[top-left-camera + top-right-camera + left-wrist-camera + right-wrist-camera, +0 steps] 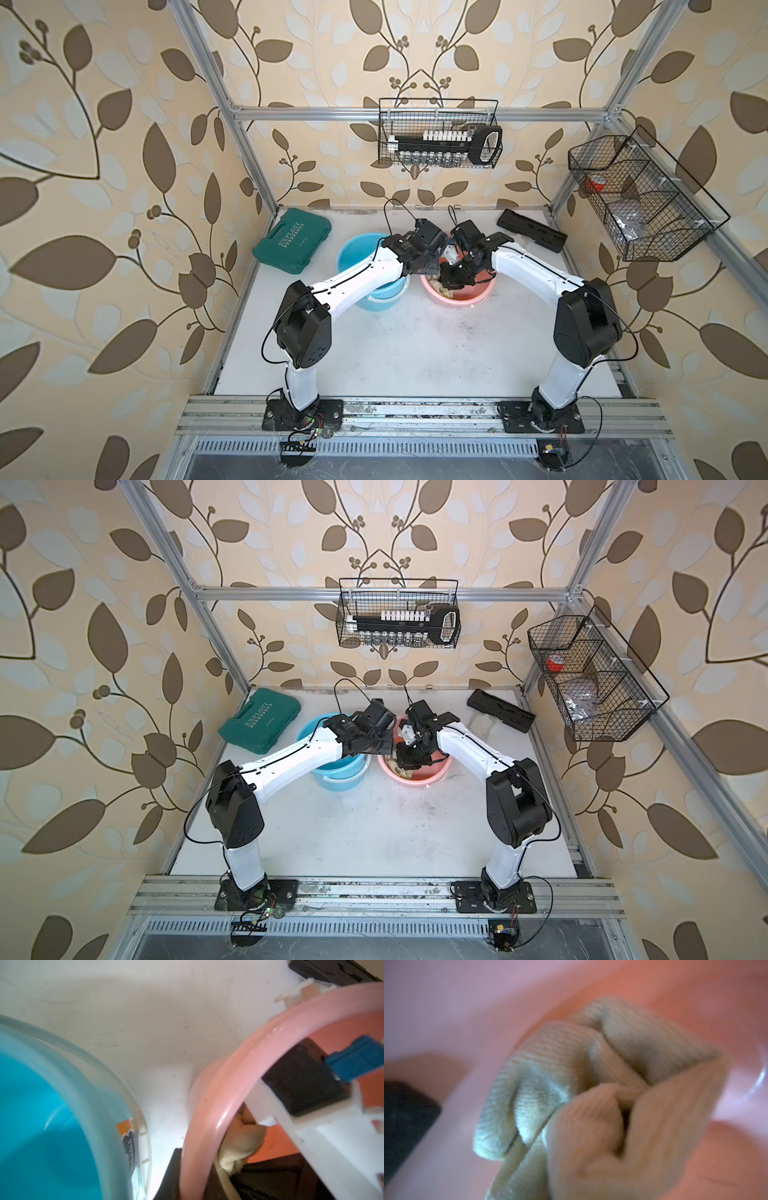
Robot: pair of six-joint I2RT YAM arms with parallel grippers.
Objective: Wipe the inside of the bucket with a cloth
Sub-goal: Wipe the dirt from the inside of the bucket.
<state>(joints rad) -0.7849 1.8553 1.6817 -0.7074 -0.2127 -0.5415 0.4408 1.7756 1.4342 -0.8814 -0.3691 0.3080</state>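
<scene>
The pink bucket (471, 300) (420, 777) stands upright mid-table. My left gripper (424, 269) (193, 1169) is shut on its near-left rim (207, 1118), one black finger outside and one inside. My right gripper (452, 281) (409, 759) reaches down inside the bucket, shut on the bunched beige cloth (591, 1093) (239, 1142). The cloth (435, 286) lies against the bucket's inner wall (467, 1012) near the left gripper. Cloth folds hide the right gripper's jaws in the right wrist view.
A blue bucket (356, 254) (52, 1115) stands right beside the pink one, under my left forearm. A green tool case (293, 241) lies back left, a black tray (532, 230) back right. Wire baskets (440, 137) (640, 199) hang on the frame.
</scene>
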